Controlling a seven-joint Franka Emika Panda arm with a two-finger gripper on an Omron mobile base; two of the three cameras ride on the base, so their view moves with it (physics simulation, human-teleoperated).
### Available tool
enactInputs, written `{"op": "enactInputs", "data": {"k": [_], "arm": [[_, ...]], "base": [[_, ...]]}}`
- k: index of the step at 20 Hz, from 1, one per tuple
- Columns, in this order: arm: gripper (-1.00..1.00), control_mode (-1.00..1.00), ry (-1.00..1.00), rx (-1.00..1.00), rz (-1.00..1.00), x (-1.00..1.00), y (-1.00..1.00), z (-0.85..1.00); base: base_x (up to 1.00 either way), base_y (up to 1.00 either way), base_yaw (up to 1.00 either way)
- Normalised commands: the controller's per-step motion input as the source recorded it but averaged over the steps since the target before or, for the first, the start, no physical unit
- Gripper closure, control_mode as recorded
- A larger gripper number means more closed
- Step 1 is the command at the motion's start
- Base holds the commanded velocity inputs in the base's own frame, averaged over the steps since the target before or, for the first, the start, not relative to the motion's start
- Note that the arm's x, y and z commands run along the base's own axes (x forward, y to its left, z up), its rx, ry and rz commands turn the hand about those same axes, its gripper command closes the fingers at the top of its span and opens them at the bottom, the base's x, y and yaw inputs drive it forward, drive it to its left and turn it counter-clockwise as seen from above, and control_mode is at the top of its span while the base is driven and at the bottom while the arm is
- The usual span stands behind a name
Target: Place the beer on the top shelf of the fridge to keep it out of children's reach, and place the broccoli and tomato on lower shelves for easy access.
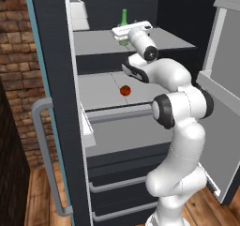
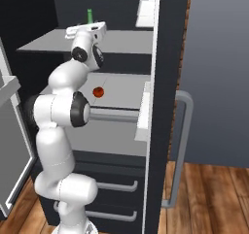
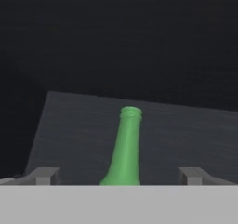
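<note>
The beer (image 3: 126,146), a slim green bottle, stands upright on an upper grey shelf (image 1: 159,40) of the fridge (image 1: 56,56). Its neck (image 1: 124,17) rises just behind my hand, and it also shows in the right base view (image 2: 89,15). My gripper (image 3: 121,175) is open at the bottle, one fingertip (image 3: 44,175) far to each side of the neck and neither touching the glass. The tomato (image 1: 125,90), a small red ball, lies on the shelf below (image 2: 98,91). The broccoli is out of view.
The fridge doors stand open on both sides, each with a curved grey bar handle (image 1: 44,150) (image 2: 181,145). Dark drawers (image 1: 117,183) sit under the shelves. A white bin (image 1: 79,11) hangs at the upper left. A brick wall (image 1: 18,79) and wooden floor (image 2: 209,199) flank the fridge.
</note>
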Motion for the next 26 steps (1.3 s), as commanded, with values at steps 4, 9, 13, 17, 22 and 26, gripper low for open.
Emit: {"op": "enactInputs", "data": {"k": [4,9,13,17,22,26], "arm": [[-1.0,-1.0,0.15,-0.12,0.0,-0.96,0.0,0.07],[-1.0,-1.0,0.18,-0.1,0.0,-1.0,0.0,0.33],[-1.0,-1.0,0.24,-0.06,0.0,-1.0,0.0,0.38],[-1.0,-1.0,0.32,0.0,0.0,-0.99,-0.1,0.18],[-1.0,-1.0,0.32,0.0,-0.05,-0.9,-0.32,0.0],[-1.0,-1.0,0.29,-0.01,-0.02,-0.88,-0.33,-0.04]], "base": [[0.0,0.0,0.0],[0.0,0.0,0.0],[0.0,0.0,0.0],[0.0,0.0,0.0],[0.0,0.0,0.0],[0.0,0.0,0.0]]}}
